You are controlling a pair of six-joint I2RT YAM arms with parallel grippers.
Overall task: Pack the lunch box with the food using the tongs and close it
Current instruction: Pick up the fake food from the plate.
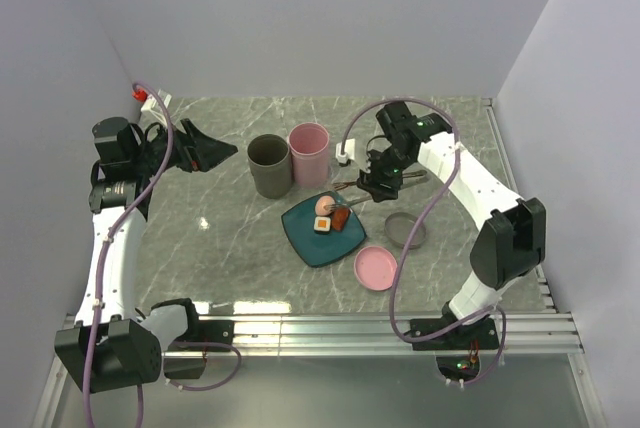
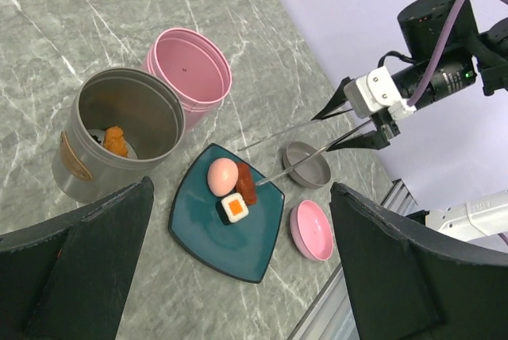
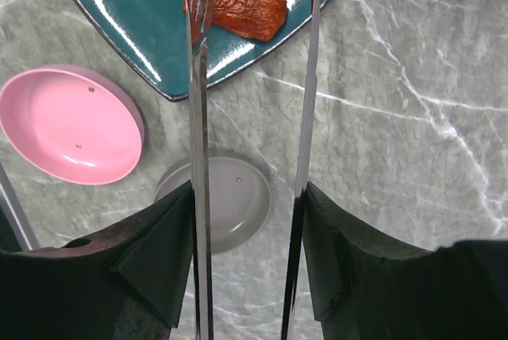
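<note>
At lower centre of the top view, a pink lid (image 1: pixel 375 268) and a grey lid (image 1: pixel 405 230) are seen just beside the teal plate (image 1: pixel 308 244). The pink egg (image 2: pixel 223 173), the sausage (image 2: pixel 246 185) and the white-and-orange block (image 2: pixel 235 207) are laid on the plate. The tongs (image 3: pixel 197 157), arms spread, are clamped by the right gripper (image 1: pixel 378 180), one tip at the sausage. Farther back, an orange nugget (image 2: pixel 115 141) is seen inside the grey tin (image 2: pixel 75 169), beside the pink tin (image 2: pixel 190 66). At upper left, the left gripper (image 1: pixel 205 151) is held agape.

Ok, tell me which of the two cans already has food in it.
The grey can: an orange fried nugget lies at its bottom. The pink can beside it shows only a bare floor.
</note>
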